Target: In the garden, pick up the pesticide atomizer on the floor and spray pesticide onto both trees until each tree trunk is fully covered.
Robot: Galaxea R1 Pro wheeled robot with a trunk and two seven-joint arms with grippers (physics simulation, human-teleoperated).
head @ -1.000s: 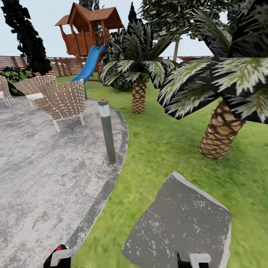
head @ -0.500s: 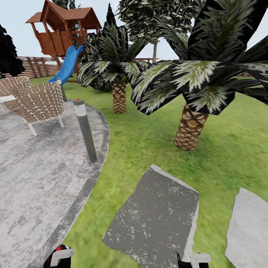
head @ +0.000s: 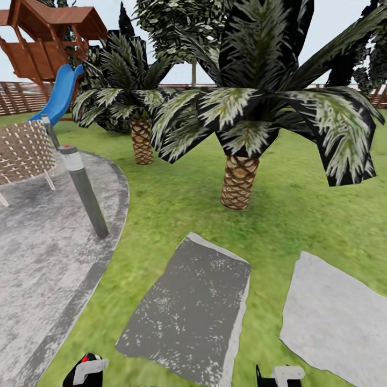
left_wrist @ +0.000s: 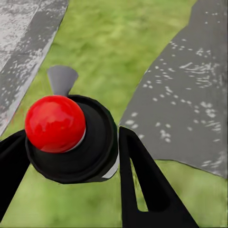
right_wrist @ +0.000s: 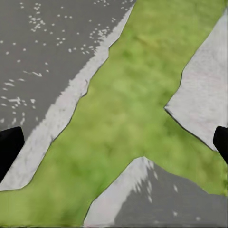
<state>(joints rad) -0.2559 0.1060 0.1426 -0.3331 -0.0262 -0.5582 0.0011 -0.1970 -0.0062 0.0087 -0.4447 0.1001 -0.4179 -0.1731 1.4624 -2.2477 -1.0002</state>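
Note:
The pesticide atomizer [left_wrist: 55,123], a dark bottle with a round red top, sits between the two black fingers of my left gripper [left_wrist: 71,142], which is shut on it. In the head view that gripper [head: 86,371] is at the bottom edge, with a red speck on top, over the grass beside the concrete floor [head: 37,258]. My right gripper [right_wrist: 114,145] is open with nothing between its fingers, above grass and stepping stones; its top [head: 280,375] is at the head view's bottom edge. Far behind the palms stands a tree with a thin pale trunk [head: 193,72] and a dark crown [head: 172,21].
Two scaly-trunked palms [head: 239,183] [head: 142,142] stand on the lawn ahead. Grey stepping stones [head: 188,306] [head: 338,317] lie just in front of me. A grey bollard light [head: 86,196], a woven chair [head: 24,153], and a blue slide [head: 56,99] with a wooden playhouse stand at the left.
The whole head view has shifted left, so the camera has turned right: the palms now stand nearer the middle and a second stepping stone shows. Both grippers hold as before.

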